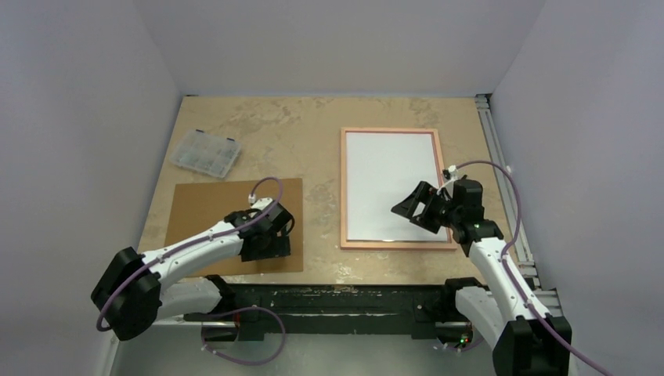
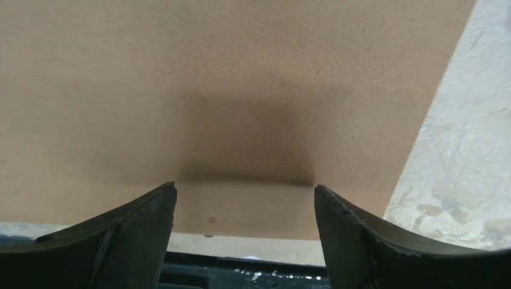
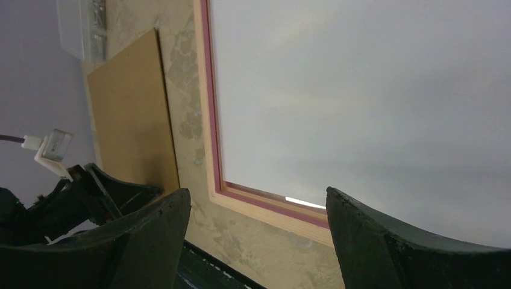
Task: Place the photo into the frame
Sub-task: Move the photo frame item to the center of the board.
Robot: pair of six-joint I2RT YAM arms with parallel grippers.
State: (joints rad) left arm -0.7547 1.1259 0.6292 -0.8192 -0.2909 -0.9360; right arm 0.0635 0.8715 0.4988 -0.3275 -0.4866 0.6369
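Photo [image 1: 389,184], white back up and image hidden, lies in the frame [image 3: 271,212] on the counter [image 1: 313,141]; left fingers [image 2: 120,241] spread over the board [image 1: 207,207], right fingers [image 3: 385,247] spread over the photo.

The marbled tan desk [image 1: 313,133] bears a brown board [image 1: 203,215] near left, seemingly a clear parts box [image 1: 205,153] behind it, and the pinkish frame [image 1: 344,188] at right.

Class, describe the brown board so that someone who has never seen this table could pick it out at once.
Start at the beige marbled table and look to its near left part. There lies a flat, plain brown board. The frame to its right has a pinkish wooden rim around white, and the plastic box beyond it is clear and compartmented.
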